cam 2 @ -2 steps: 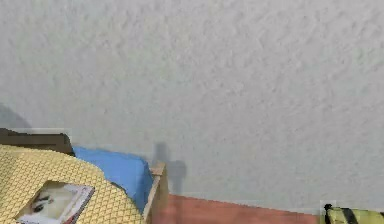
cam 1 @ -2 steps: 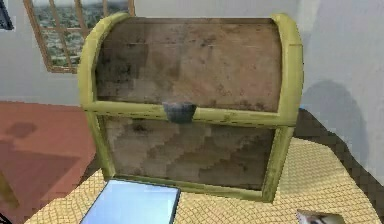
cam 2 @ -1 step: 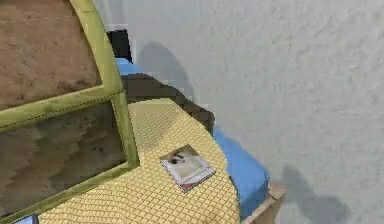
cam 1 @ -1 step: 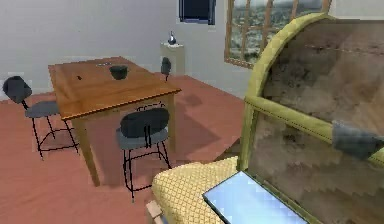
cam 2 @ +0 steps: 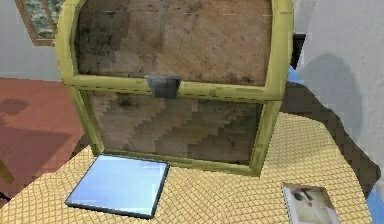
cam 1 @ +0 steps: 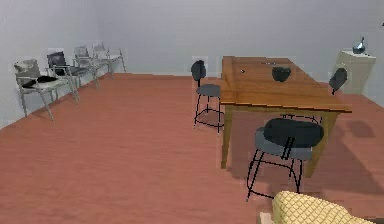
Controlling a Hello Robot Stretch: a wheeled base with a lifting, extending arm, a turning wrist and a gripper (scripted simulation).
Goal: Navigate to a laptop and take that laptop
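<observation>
Laptop handling is the main concern. It lies closed and flat, a thin pale blue-grey slab with a dark rim, on the yellow woven surface in the arm side view's lower left.

I judge it stiff, fairly heavy for its thinness, and smooth enough on top to be slippery. The screen inside would not forgive a drop or a hard squeeze. Lying flush on the weave, it offers little to get under. The best hold is probably across a free edge, either the near one or the one toward the surface's left border, where fingers could slip past the rim. The far edge is a poor choice, because a large wooden chest with a yellow frame stands just behind it, right up against it with no visible gap. A small booklet lies well apart, toward the arm side view's lower right.

Where the laptop lies relative to the gripper cannot be told, nor can the gripper's state, released or grasping. With the laptop this near in the arm side view, the driving seems largely done and the reach is what remains.
</observation>
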